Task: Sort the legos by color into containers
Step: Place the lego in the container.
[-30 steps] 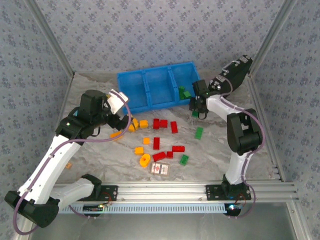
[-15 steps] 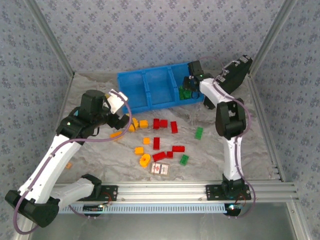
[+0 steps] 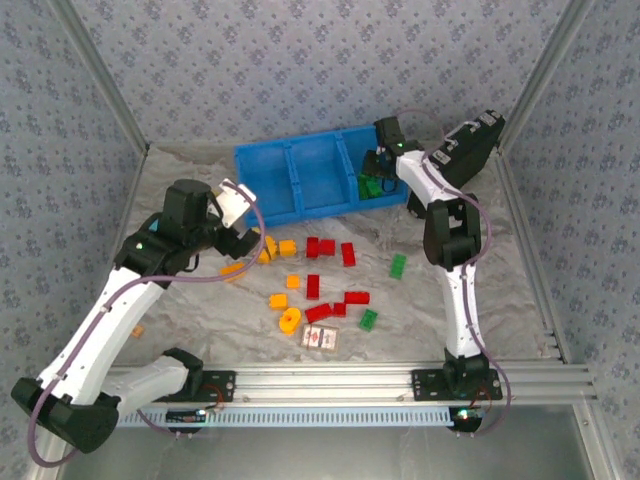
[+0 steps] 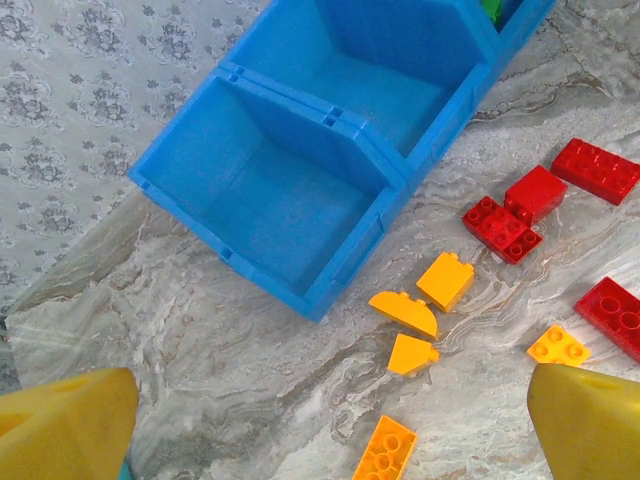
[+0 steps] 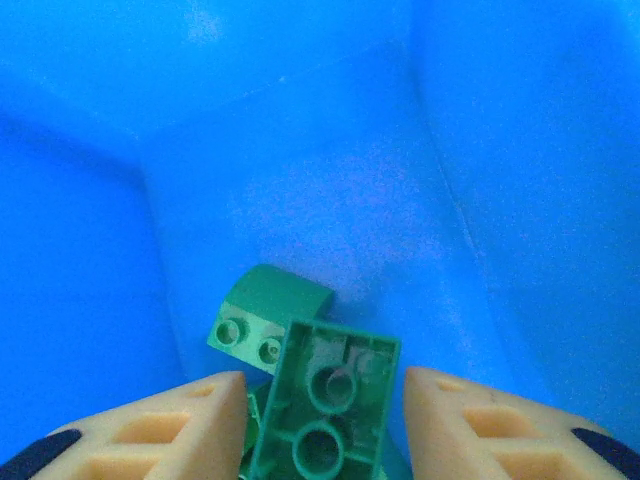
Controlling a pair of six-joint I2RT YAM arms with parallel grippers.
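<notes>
1. Bright, even, diffuse light — shadows on the grey marbled table surface (image 3: 420,300) stay faint.
2. Wrist views blur at their near edges — the bright blue plastic tray (image 5: 300,150) looks saturated and soft.

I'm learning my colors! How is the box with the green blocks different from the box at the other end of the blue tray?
The right-end box has green blocks piled in it; the left-end box has nothing inside. The right gripper reaches down into the right-end box; the left gripper hangs over the table, apart from the left-end box. Both are open-top, bright blue parts of one tray.
</notes>
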